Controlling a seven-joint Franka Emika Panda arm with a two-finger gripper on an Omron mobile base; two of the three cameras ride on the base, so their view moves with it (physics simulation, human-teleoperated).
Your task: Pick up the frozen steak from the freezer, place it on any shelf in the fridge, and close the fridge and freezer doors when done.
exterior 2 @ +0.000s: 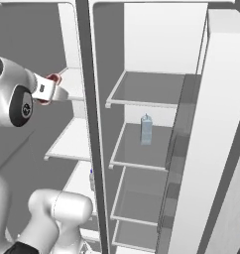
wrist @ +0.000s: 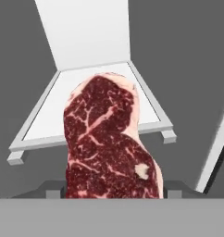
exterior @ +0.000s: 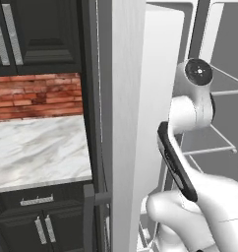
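In the hand view the steak (wrist: 109,143) covers the gripper's fingers; you see only the two finger bases at its lower flanks, and its bottom is hidden behind the grey gripper body. The jaws stand clamped on the steak, one at either side. In the right base view you glimpse just a red sliver of the steak (exterior 2: 53,79) past the white hand, within the freezer (exterior 2: 72,139). In the left base view the freezer door (exterior: 126,123), seen edge-on, hides most of that compartment, and the arm blocks the rest.

Beyond the steak, the hand view shows a white freezer shelf (wrist: 44,122); the meat overlaps its front edge, and you cannot tell whether the two touch.

The fridge (exterior 2: 156,49) stands open. A pale-blue carton (exterior 2: 146,130) stands upright on its second grey shelf (exterior 2: 129,149), toward the back edge and near the middle. The fridge door (exterior 2: 211,149) hangs open at the right, its dark inner bins hard to make out. A small blue-tipped object (exterior 2: 91,172) at the divider, low in the freezer, is too small to identify.
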